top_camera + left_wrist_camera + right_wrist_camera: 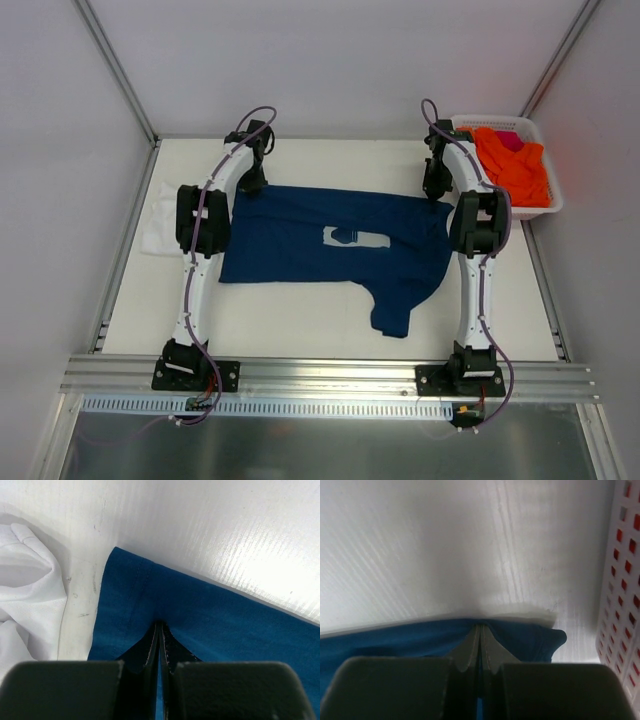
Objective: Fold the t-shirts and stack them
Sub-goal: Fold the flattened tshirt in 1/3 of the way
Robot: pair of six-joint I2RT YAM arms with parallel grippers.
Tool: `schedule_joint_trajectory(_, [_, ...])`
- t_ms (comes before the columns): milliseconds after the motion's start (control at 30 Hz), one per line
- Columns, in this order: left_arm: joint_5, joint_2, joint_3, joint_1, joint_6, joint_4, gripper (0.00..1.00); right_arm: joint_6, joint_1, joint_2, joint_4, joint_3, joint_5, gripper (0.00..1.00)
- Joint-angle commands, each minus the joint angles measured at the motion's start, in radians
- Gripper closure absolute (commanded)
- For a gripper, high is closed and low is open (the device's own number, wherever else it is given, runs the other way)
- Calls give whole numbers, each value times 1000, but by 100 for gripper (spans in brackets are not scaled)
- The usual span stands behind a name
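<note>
Navy tee (320,245) lies part-folded across mid table (300,330), turned sideways w/ pale print (355,238) face up. Its straight edge is to the left, and one sleeve sticks out toward the near side at the right. L gripper (250,183) is down at the tee's far-left corner. In the left wrist view its jaws are pressed together w/ blue cloth pinched between them, and the fabric puckers at the fingertips, so it's clamped on the navy tee. R gripper (435,190) is down at the far-right corner. The right wrist view shows the same: jaws closed tight, the tee's far edge caught between them, a bit of cloth bunched just to the right of the tips. Both arms reach fwd along the tee's two ends, L arm over its left edge, R arm over its right. White tee (160,225) sits crumpled at the table's left side, partly under the L arm, just beside the navy tee's left edge; can't tell if they touch. A white basket (548,205) w/ slotted walls stands at the far-right corner, near the R gripper but apart from it. It holds orange cloth (515,165) heaped up to the rim, plus a bit of pink at the back.
</note>
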Motion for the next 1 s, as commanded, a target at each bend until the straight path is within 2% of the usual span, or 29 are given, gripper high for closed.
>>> schedule_joint_trajectory(0, [-31,17,14,18,1,-31,100,14,-21,2,-16,43,31,100])
schedule_joint_trajectory(67, [-54,-3,16,16,-5,-20,100,6,-21,-27,14,31,20,99])
schedule_joint_trajectory(100, [-74,-32,13,15,-8,-14,94,0,-21,-44,66,2,14,100])
schedule_joint_trajectory(167, [-101,-72,5,10,-7,10,78,-17,-23,-122,152,-52,-4,91])
schedule_joint_trajectory(200, [-115,-117,-2,9,1,47,60,-24,-23,-151,231,-98,-15,84])
schedule_joint_trajectory(233, [-120,-142,-7,1,7,68,41,-40,-26,-180,267,-115,-35,66])
schedule_joint_trajectory(267, [-124,-168,-12,-4,10,87,18,-47,-26,-209,298,-126,-43,54])
schedule_joint_trajectory(300, [-134,-219,-13,-10,24,122,3,-57,-26,-267,344,-132,-53,44])
schedule_joint_trajectory(333, [-161,-248,-13,-19,38,138,1,-66,-24,-298,362,-135,-64,35])
schedule_joint_trajectory(433, [-213,-361,-26,-62,102,202,1,-106,-21,-447,436,-172,-93,28])
schedule_joint_trajectory(567, [-243,-547,-108,-137,165,245,1,-120,-18,-654,438,-255,-118,23])
schedule_joint_trajectory(633, [-249,-604,-214,-157,164,242,1,-91,-17,-781,407,-319,-156,21])
schedule_joint_trajectory(667, [-221,-665,-330,-165,144,242,1,-75,-15,-823,393,-398,-208,21])
schedule_joint_trajectory(733, [-180,-722,-456,-172,107,237,1,-23,-1,-895,335,-484,-217,21])
schedule_joint_trajectory(767, [-164,-774,-587,-174,51,231,1,-14,6,-967,323,-594,-228,21])
schedule_joint_trajectory(833, [-129,-822,-720,-174,-8,230,1,15,49,-1051,329,-731,-199,22])
schedule_joint_trajectory(867, [-123,-864,-837,-177,-58,231,1,15,72,-1134,346,-806,-178,22])
schedule_joint_trajectory(900, [-126,-885,-890,-191,-79,231,1,46,115,-1173,381,-945,-170,22])
schedule_joint_trajectory(933, [-134,-901,-942,-198,-95,233,1,75,139,-1208,395,-1010,-161,22])
schedule_joint_trajectory(967, [-147,-931,-1026,-208,-129,233,1,95,167,-1274,402,-1070,-97,22])
